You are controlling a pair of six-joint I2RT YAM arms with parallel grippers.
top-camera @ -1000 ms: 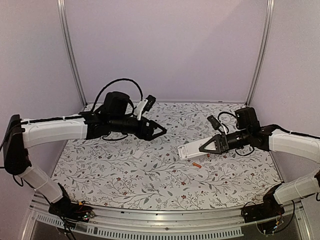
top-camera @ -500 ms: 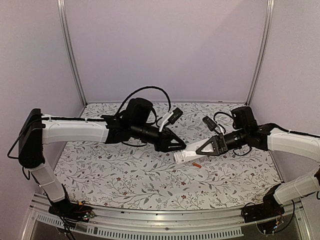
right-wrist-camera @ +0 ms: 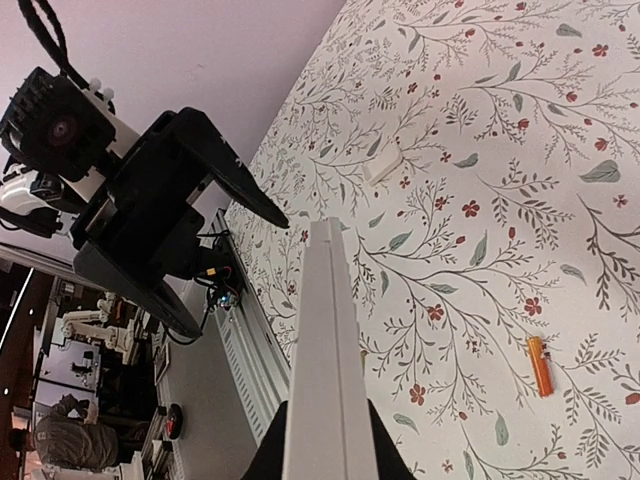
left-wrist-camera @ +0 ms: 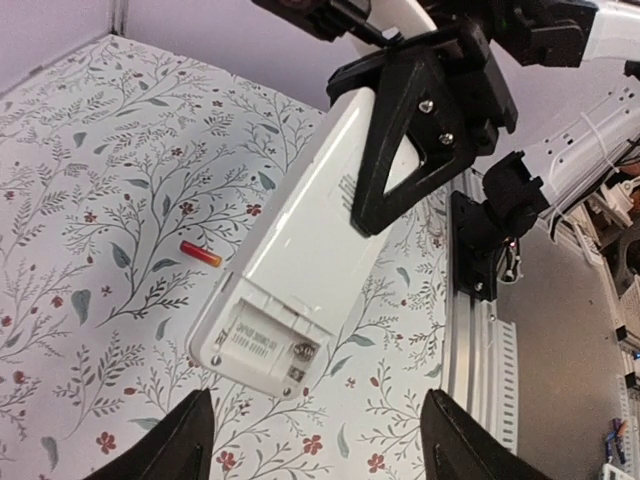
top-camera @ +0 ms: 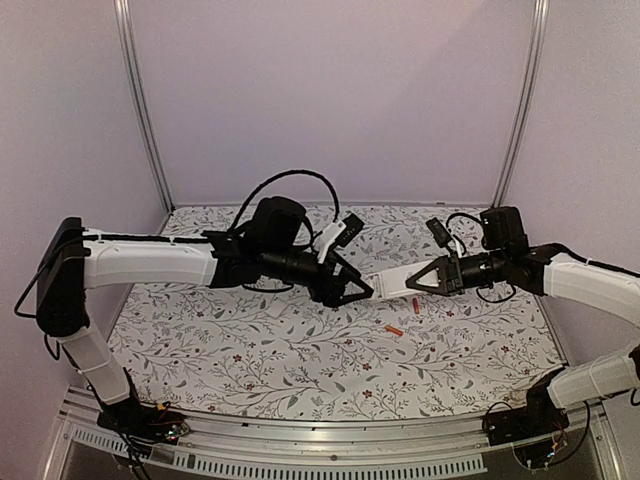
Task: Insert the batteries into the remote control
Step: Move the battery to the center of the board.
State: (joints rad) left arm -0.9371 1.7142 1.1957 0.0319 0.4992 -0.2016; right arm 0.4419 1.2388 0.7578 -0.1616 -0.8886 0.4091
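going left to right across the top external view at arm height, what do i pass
left arm's fingers → remote control → right arm's fingers

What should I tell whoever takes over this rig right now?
Right gripper: shut on the white rectangular plastic remote control, held above the floral table.
Left gripper: fingers open, empty, facing the remote's compartment end.
Batteries: one small orange-red cylinder lies on the table below the remote; a second orange-red cylinder seems to lie close by.
Done: battery compartment is open and empty.
Left: pick up and seat both batteries.
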